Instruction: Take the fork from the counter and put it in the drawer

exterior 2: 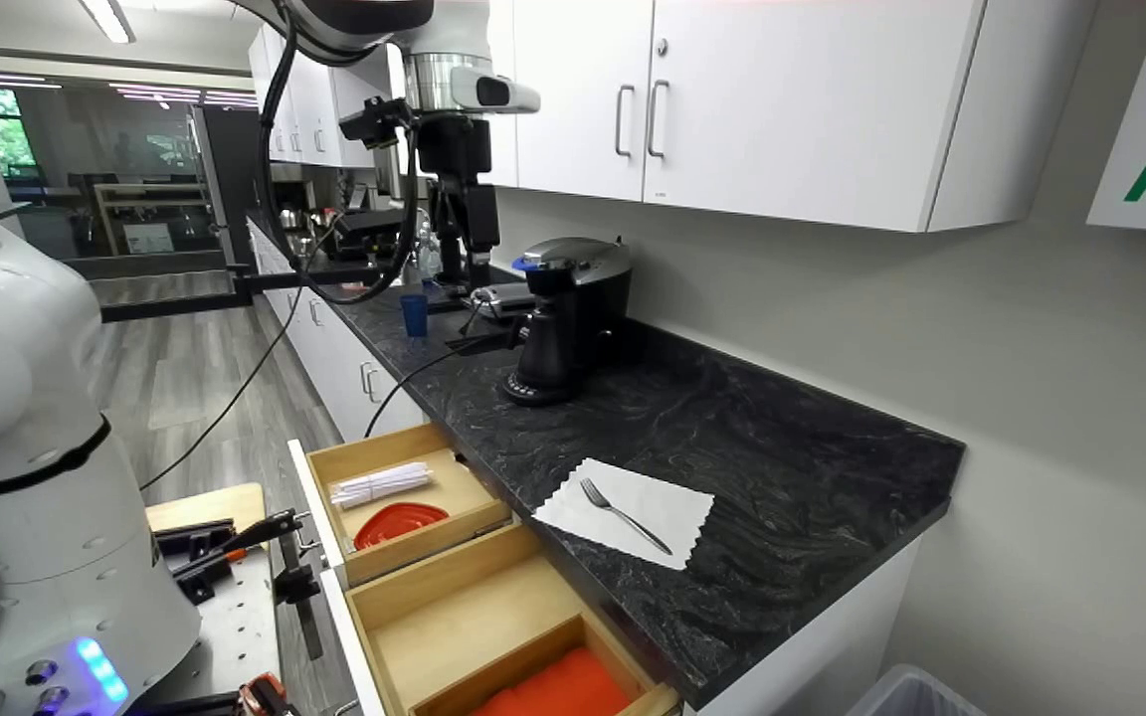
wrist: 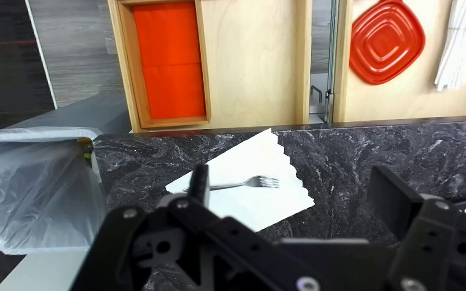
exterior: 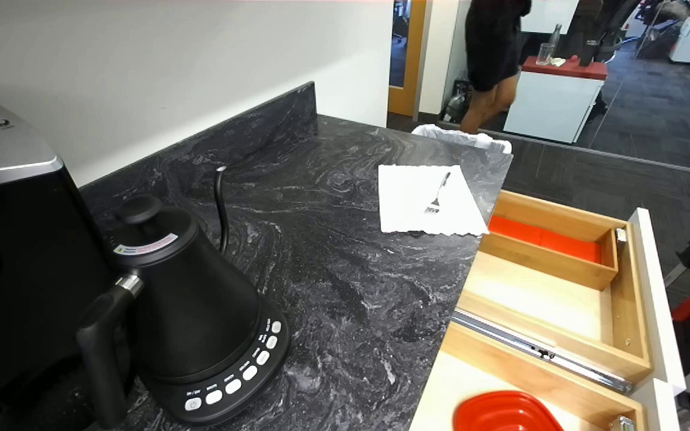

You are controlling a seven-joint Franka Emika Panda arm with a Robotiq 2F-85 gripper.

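1. The small grey fork (wrist: 253,182) lies on a white napkin (exterior: 408,200). Its prongs point to the side where the black kettle (exterior: 195,305) stands.
2. The napkin is on the dark bench (exterior 2: 812,497), with a corner at the edge, just beside the drawer (exterior 2: 464,617).
3. The drawer is pulled out. It has a small box part (wrist: 172,89) with a bright orange bottom, and a bigger part of plain, pale wood.
4. The fingers (wrist: 392,202) are spread wide. They hang high over the bench, pointing down, well apart from the fork.
5. The big white robot arm (exterior 2: 16,338) stands on the side of the bench where the drawer opens.
6. Next to the drawer is a second drawer (wrist: 378,105), pulled out too. It holds a red lid or dish (wrist: 386,42) and a bunch of long white things (wrist: 456,48).
7. Near the kettle is a black and silver machine (exterior: 21,257).
8. A see-through bin bag (wrist: 43,194) sits by the bench's end.
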